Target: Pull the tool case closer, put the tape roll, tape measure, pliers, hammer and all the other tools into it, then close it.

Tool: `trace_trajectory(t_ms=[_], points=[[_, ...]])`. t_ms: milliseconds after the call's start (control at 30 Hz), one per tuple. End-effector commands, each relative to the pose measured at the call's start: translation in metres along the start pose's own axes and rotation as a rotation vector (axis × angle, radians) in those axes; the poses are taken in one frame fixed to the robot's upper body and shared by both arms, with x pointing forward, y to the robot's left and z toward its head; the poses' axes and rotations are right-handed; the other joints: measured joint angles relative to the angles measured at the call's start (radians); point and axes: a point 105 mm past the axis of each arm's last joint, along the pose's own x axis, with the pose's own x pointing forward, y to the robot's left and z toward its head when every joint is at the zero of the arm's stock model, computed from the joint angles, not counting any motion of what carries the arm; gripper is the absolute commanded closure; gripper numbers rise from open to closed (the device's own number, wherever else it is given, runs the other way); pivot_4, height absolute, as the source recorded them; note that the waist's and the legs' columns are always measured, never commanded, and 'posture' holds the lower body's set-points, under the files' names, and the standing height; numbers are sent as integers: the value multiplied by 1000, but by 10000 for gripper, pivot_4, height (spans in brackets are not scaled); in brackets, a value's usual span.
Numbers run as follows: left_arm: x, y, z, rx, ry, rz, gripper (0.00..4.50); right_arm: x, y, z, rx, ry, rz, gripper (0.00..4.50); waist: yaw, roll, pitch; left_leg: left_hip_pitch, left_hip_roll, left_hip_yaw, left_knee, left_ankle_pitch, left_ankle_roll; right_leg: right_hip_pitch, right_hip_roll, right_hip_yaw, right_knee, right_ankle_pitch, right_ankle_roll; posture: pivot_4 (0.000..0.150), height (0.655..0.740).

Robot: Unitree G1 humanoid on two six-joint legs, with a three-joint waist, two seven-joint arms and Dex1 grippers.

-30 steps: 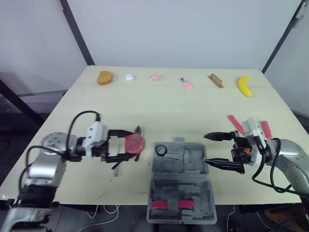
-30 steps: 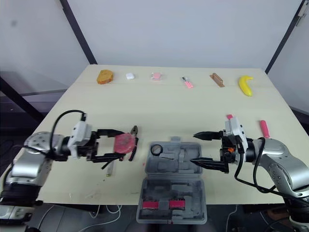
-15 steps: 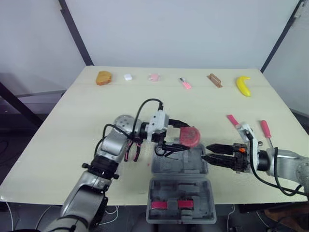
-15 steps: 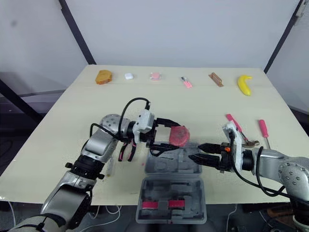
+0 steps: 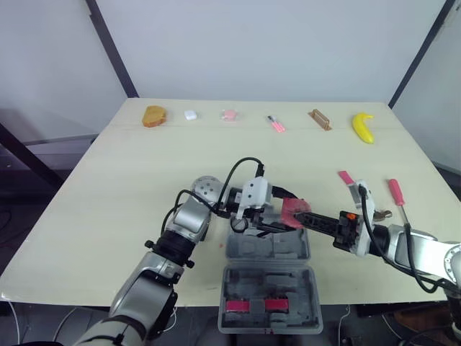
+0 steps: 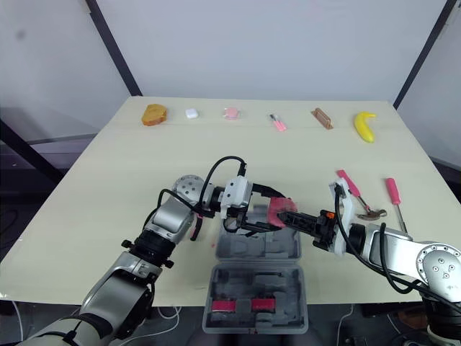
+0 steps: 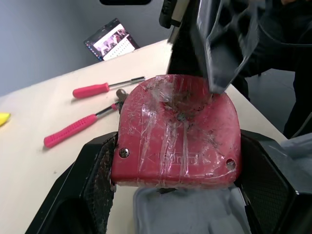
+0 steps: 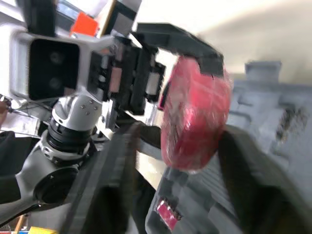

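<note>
— Tools first: what is each one doing?

— The left tool [image 5: 283, 218] is pinched tight on the red tape measure [image 7: 178, 131], just over the far edge of the open tool case [image 5: 238, 249]. The right tool [image 5: 311, 218] is over the right side of the case. Its two fingers are half open, one on each side of the red body.

— So how should this go?

— I think the tape measure has to land in a free hollow of the grey tray. The left tool should go low, until the tape measure is almost on the tray, and only then let go. Dropped from high up, it could bounce out onto the table [image 5: 108, 180]. If the right tool is meant to take it, it should pinch first, and the left one should let go after.

— Which picture helps most?

— The left wrist view shows the tape measure up close: shiny clear wrap, little screws, a black finger on each side. It also shows a pink-handled screwdriver and hammer lying on the table to the right of the case. The head view adds the whole case, with the lid lying flat on the near side. From the head, the right tool looks like one dark bar. The right wrist view shows the gap between its fingers, but blurred.
</note>
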Motion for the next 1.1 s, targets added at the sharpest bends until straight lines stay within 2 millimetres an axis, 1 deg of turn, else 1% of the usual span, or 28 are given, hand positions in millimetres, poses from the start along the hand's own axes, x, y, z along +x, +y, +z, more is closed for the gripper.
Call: trace_trajectory(t_ms=[33, 67, 167, 233, 267, 333, 433, 533, 633, 733, 767, 867, 933, 1100], points=[[0, 2, 5, 12, -27, 21, 13798, 3, 7, 2, 38, -18, 22, 38021, 0, 0, 0, 0, 0, 0, 0, 0, 0, 0, 0, 0, 0, 0, 0, 1500, 7400], [0, 1, 5, 4, -28, 19, 13798, 4, 6, 3, 45, -18, 18, 40252, 0, 0, 0, 0, 0, 0, 0, 0, 0, 0, 0, 0, 0, 0, 0, 1500, 7400], [-1, 0, 5, -13, -41, 20, 13798, 4, 4, 2, 53, -14, 8, 40397, 0, 0, 0, 0, 0, 0, 0, 0, 0, 0, 0, 0, 0, 0, 0, 1500, 7400], [-3, 2, 7, -11, -51, 44, 3705, 3, 2, 3, 56, -13, 0, 40397, 0, 0, 0, 0, 0, 0, 0, 0, 0, 0, 0, 0, -1, 0, 0, 1500, 7400], [-4, 2, 7, -12, -49, 43, 371, 2, 1, 3, 54, -13, -2, 40405, 1, 0, 0, -1, 0, 0, 0, 0, 0, 0, 0, 0, -1, 0, 0, 1500, 7400], [-10, 1, 6, -22, -45, 33, 0, -3, 0, 3, 57, -20, 9, 40406, 2, 0, 0, -1, 0, 0, 0, 0, 0, 0, 0, 0, -1, 0, 0, 1500, 7400], [-26, -2, 9, -37, -66, 17, 0, -19, -10, -3, 72, 4, 1, 40406, 2, 0, 0, -1, 0, -1, 0, 0, 0, 0, 0, -1, -1, 0, 0, 1500, 7400], [-43, -14, 15, -78, -107, -29, 0, -39, -27, -12, 102, 32, -49, 40406, 1, 0, 0, -2, 1, -1, -1, 0, 1, 0, 0, -1, -4, 0, 0, 1500, 7400], [-55, -26, 11, -86, -66, -67, 0, -53, -42, -24, 116, 77, -98, 40406, 1, 0, 0, -2, 1, -1, -1, -1, 1, 0, 0, -1, -4, 0, 0, 1500, 7400], [-66, -44, 11, -87, -21, -127, 0, -70, -69, -44, 180, 122, -176, 40406, 2, 0, 0, -2, 1, -1, -1, -1, 1, 0, 0, -1, -5, 0, 0, 1500, 7400], [-68, -48, 12, -86, -17, -137, 0, -73, -74, -48, 191, 132, -193, 40406, 2, 0, 0, -2, 1, -1, -1, -1, 1, 0, 0, -1, -5, 0, 0, 1500, 7400], [-72, -58, 20, -98, -22, -160, 0, -76, -86, -60, 218, 154, -223, 40406, 3, 0, 0, -2, 1, 0, -1, -1, 2, 0, 0, -1, -5, 0, 0, 1500, 7400], [-74, -64, 24, -105, -21, -178, 0, -76, -89, -65, 223, 169, -226, 40406, 3, 0, 0, -2, 1, -1, -1, -1, 2, 0, 0, 0, -5, 0, 0, 1500, 7400], [-76, -71, 29, -119, -18, -184, 0, -70, -99, -77, 251, 168, -247, 40406, 3, 0, 0, -2, 1, 0, -1, -1, 2, 0, 0, 0, -5, 0, 1, 1500, 7400]])
